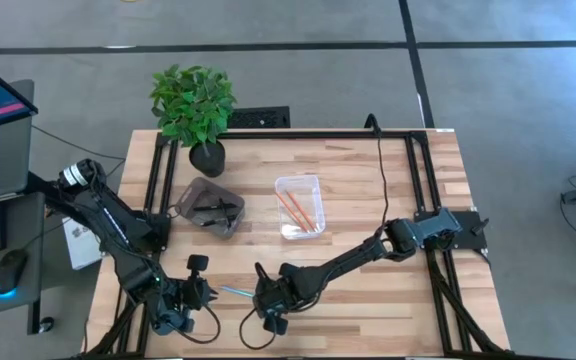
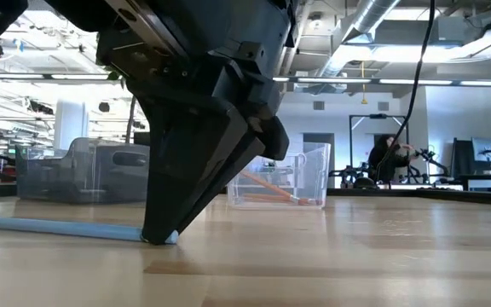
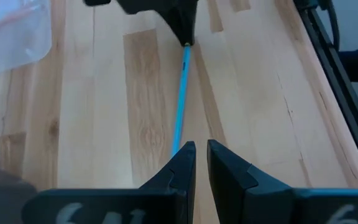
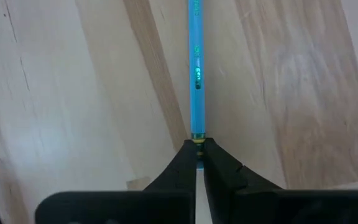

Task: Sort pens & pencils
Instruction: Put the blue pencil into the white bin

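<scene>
The light blue pencil (image 1: 234, 291) (image 3: 182, 93) (image 4: 195, 62) lies flat on the wood near the table's near edge, between my two grippers. My right gripper (image 1: 266, 299) (image 4: 197, 152) (image 2: 157, 236) is shut on its right end. My left gripper (image 1: 205, 290) (image 3: 201, 149) hovers at the pencil's left end with only a narrow gap between its fingers; it does not touch the pencil. Two orange pencils (image 1: 296, 208) (image 2: 271, 188) lie in the clear tray (image 1: 312, 187). The black pens (image 1: 215, 208) lie in the dark tray (image 1: 194, 190). My right gripper pinches the blue pencil's end at the gold band (image 4: 197, 138) between its two fingertips. The fingers (image 2: 186, 196) slant down from above, in line with the pencil. The pencil's whole length (image 2: 58, 228) still lies on the table.
A potted plant (image 1: 193, 105) stands at the far left of the table, just behind the dark tray. Black frame rails (image 1: 420, 180) run along the left, right and far sides. Bare wood (image 1: 368, 300) lies right of my right gripper.
</scene>
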Action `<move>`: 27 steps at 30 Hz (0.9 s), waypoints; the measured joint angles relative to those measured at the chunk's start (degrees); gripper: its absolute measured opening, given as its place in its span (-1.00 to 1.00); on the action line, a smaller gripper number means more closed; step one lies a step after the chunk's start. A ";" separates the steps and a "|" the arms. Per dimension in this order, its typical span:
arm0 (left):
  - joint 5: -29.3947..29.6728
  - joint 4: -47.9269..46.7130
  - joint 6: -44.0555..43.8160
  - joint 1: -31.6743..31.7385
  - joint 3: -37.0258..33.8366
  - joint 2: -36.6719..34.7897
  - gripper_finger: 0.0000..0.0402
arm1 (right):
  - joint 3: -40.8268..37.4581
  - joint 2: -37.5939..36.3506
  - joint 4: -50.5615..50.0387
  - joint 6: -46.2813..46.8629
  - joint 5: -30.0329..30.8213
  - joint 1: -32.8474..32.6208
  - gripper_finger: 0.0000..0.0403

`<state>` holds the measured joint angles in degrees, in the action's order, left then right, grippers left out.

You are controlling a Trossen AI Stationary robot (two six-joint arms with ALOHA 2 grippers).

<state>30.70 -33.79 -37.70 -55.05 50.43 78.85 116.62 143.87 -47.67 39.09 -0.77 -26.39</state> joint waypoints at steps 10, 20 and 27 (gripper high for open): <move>-7.79 3.92 -8.76 1.05 -8.26 0.04 -0.84 | 0.00 0.07 0.81 1.56 -3.10 0.00 -0.83; -12.30 14.10 -9.90 3.60 -16.96 0.07 -0.77 | -0.02 0.15 1.81 1.54 -3.48 0.20 -0.83; -12.26 15.86 -5.55 4.84 -16.94 0.07 -0.31 | -0.04 0.27 2.73 1.54 -3.03 0.28 -0.82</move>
<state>18.44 -17.93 -43.25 -50.20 33.50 78.91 116.57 144.15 -44.94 40.62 -3.80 -26.11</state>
